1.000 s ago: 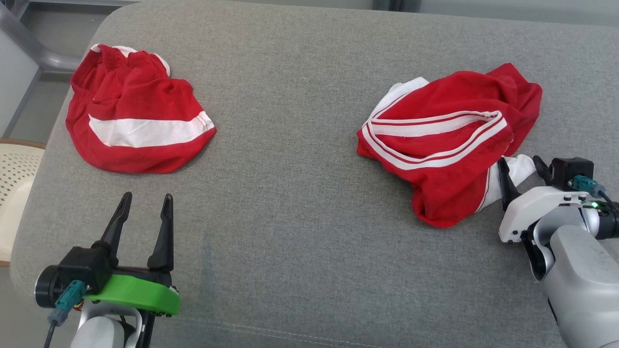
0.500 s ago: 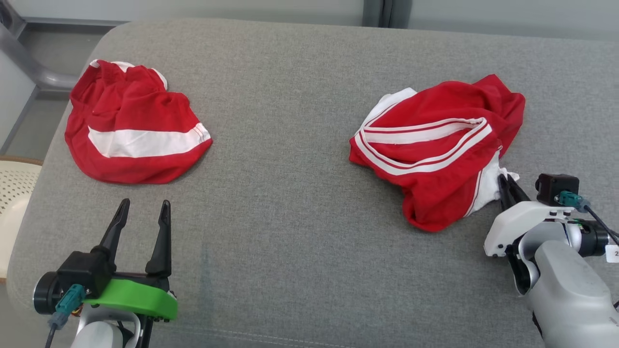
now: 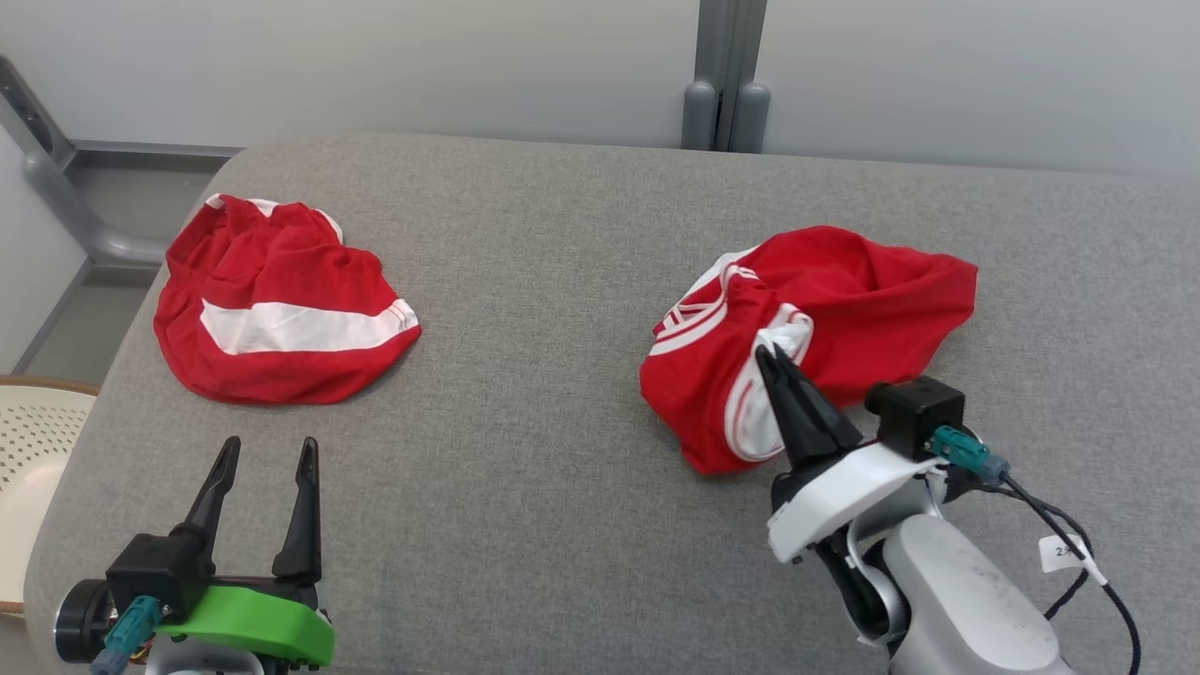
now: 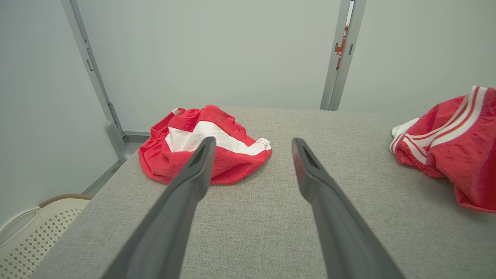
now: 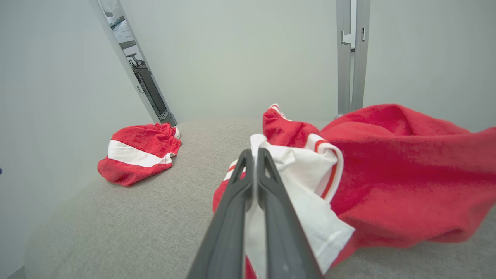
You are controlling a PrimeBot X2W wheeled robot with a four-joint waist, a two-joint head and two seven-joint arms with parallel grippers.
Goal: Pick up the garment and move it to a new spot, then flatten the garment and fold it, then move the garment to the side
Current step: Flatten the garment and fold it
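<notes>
The garment (image 3: 872, 291) is a crumpled red piece with white stripes, lying right of centre on the grey padded table (image 3: 562, 253). My right gripper (image 3: 772, 354) is shut on its white-trimmed edge, which is pulled up off the surface and bunched over the red cloth. From the right wrist, the shut gripper (image 5: 254, 154) has white fabric pinched between its fingers, and the red body of the garment (image 5: 410, 174) hangs to the right. My left gripper (image 3: 267, 450) is open and holds nothing at the lower left, far from the garment (image 4: 457, 143).
A second red garment (image 3: 281, 309) with a broad white band lies at the table's far left (image 4: 209, 147) (image 5: 139, 153). A pale perforated basket (image 3: 28, 441) stands beyond the left edge. A grey wall with a metal post (image 3: 724, 84) runs behind the table.
My right gripper closed on the garment's white edge, then lifted and dragged it leftward, bunching the cloth. The head camera tilted up, shifting the whole picture. The left gripper stayed open and still.
</notes>
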